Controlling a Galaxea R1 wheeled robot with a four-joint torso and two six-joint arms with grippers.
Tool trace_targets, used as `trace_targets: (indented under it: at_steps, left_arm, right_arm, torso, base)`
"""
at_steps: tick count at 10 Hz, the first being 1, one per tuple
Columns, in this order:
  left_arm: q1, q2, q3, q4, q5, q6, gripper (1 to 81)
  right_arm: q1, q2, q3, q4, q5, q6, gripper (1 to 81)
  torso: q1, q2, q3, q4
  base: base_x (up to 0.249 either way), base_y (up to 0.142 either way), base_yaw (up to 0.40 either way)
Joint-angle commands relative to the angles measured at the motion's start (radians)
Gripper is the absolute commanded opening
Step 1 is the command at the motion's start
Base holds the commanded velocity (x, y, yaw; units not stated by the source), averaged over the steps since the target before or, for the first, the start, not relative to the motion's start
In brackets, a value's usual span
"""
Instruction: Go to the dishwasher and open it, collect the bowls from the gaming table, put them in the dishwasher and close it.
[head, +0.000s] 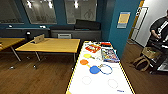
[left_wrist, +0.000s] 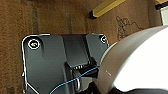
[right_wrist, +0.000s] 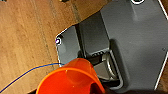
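On the gaming table (head: 100, 82), orange (head: 84, 62) and blue bowls (head: 94, 69) sit.

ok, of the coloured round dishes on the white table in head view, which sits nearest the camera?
The blue bowl. It lies closer along the white gaming table than the orange bowl and the yellow one behind it.

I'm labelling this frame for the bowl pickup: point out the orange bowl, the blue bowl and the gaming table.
orange bowl (head: 84, 62): head view, middle of the bowl.
blue bowl (head: 94, 69): head view, middle of the bowl.
gaming table (head: 100, 86): head view, bare white top near the camera.
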Motion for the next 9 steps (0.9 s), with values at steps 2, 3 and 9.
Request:
trace_targets:
  at_steps: [2,3,9]
  left_arm:
    - [-0.028,0.008,-0.033,0.028,0.000,0.004,1.0]
    - [-0.022,0.018,-0.052,0.028,-0.019,0.004,1.0]
    - [0.012,0.079,-0.171,0.030,-0.048,0.004,1.0]
  right_arm:
    - [0.026,0.037,-0.049,-0.041,-0.027,-0.012,1.0]
    - [0.026,0.040,-0.049,-0.045,-0.027,-0.011,1.0]
    - [0.016,0.082,-0.101,-0.055,-0.027,-0.014,1.0]
  torso:
    - [0.000,0.000,0.000,0.000]
    - [0.001,0.001,0.000,0.000]
    - [-0.002,-0.001,0.001,0.000]
  base:
    - [-0.074,0.000,0.000]
    - [-0.085,0.000,0.000]
    - [-0.104,0.000,0.000]
